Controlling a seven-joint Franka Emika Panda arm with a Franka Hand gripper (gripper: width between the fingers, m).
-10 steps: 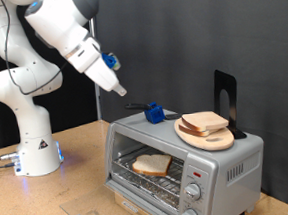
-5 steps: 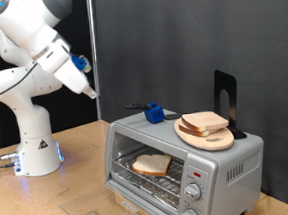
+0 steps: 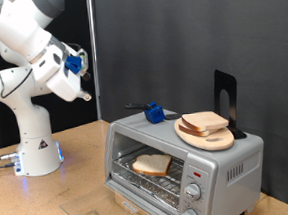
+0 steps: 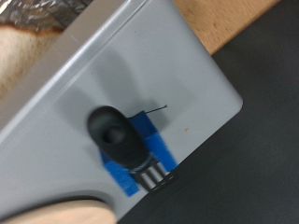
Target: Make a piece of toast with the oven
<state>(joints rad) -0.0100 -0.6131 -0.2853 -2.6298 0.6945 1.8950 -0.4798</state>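
The silver oven (image 3: 224,161) stands at the exterior view's lower right, and its door appears folded down. The piece of toast (image 3: 152,165) lies on the wire rack inside. My gripper (image 3: 86,92) is high up at the exterior view's left, well away from the oven, with nothing between its fingers. The wrist view looks down on the oven's grey top (image 4: 75,103) from a distance. The gripper's fingers do not show there.
A round wooden plate with a stack of slices (image 3: 206,126) sits on the oven's top. Beside it are a small blue block with a black handle (image 3: 154,113), also in the wrist view (image 4: 126,149), and a black stand (image 3: 227,99). The robot base (image 3: 35,146) stands on the wooden table.
The arm has swung away from above the oven towards the exterior view's left and drawn back near its base. The toast and the oven have not moved.
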